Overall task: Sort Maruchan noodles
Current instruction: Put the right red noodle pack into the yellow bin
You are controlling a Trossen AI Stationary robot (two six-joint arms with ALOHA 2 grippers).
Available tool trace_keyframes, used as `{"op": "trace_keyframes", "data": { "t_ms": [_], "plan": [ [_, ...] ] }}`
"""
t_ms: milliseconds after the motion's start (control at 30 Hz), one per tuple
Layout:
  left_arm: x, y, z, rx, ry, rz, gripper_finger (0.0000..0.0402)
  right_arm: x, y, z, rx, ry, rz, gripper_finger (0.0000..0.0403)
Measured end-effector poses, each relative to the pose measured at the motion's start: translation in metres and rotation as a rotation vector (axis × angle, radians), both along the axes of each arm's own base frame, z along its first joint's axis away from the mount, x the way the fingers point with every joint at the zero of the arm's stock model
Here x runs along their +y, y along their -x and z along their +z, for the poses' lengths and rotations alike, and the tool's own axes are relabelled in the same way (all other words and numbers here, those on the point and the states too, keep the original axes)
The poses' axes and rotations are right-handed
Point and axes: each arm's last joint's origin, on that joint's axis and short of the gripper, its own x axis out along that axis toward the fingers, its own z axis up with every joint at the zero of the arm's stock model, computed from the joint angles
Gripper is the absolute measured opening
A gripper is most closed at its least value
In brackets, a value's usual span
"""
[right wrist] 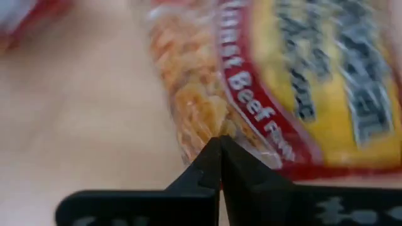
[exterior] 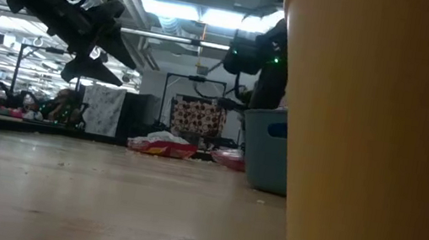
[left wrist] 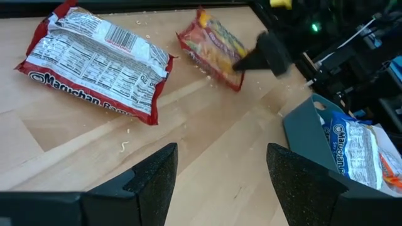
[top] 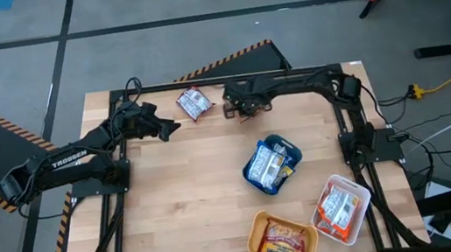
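Right now an orange-and-yellow noodle packet [right wrist: 301, 81] lies on the table [top: 176, 212] near its twelve o'clock edge, with the right claw [right wrist: 220, 145] pressed fully closed on the packet's end. A red-and-white packet [top: 194, 104] lies flat just at nine o'clock of it, back side up. The left claw [left wrist: 220, 169] hangs above the wood at nine o'clock of that packet, its fingers [left wrist: 154, 179] spread apart and empty. Toward the table's middle a blue tray [top: 286, 148] holds blue-and-white packets [top: 265, 166]. At five o'clock, near the front edge, an orange tray [top: 257, 227] holds an orange packet [top: 284, 243], and a white tray [top: 360, 217] beside it holds a red-and-white one [top: 336, 208].
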Motion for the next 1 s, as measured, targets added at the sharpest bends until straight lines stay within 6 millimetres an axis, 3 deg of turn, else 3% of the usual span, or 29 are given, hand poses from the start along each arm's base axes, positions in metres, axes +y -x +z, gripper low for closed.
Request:
{"op": "trace_keyframes", "data": {
  "t_ms": [167,300,567,667,767,933,1000],
  "plan": [
    [0.0,0.0,0.0,0.002,-0.006,-0.003,0.0238,0.045,-0.025,0.002,-0.163,-0.165,0.206,0.0],
    [0.0,0.0,0.0,0.003,-0.006,-0.003,0.0238,0.08,-0.044,0.01,-0.283,-0.144,0.368,0.0],
    [-0.001,0.0,0.0,-0.005,0.003,-0.027,0.0238,0.098,-0.066,0.068,-0.342,0.111,0.696,0.0016],
    [-0.001,0.0,0.0,-0.008,0.006,-0.034,0.0238,0.098,-0.064,0.087,-0.253,0.197,0.79,0.0054],
    [-0.001,-0.001,0.0,-0.01,0.007,-0.038,0.0238,0.092,-0.059,0.099,-0.164,0.276,0.894,0.0117],
    [-0.001,0.0,0.0,-0.009,0.006,-0.039,0.0238,0.088,-0.051,0.098,0.041,0.442,1.286,0.0242],
    [-0.001,-0.001,0.0,-0.009,0.006,-0.039,0.0238,0.085,-0.051,0.095,0.099,0.485,1.319,0.0284]
  ]
}}
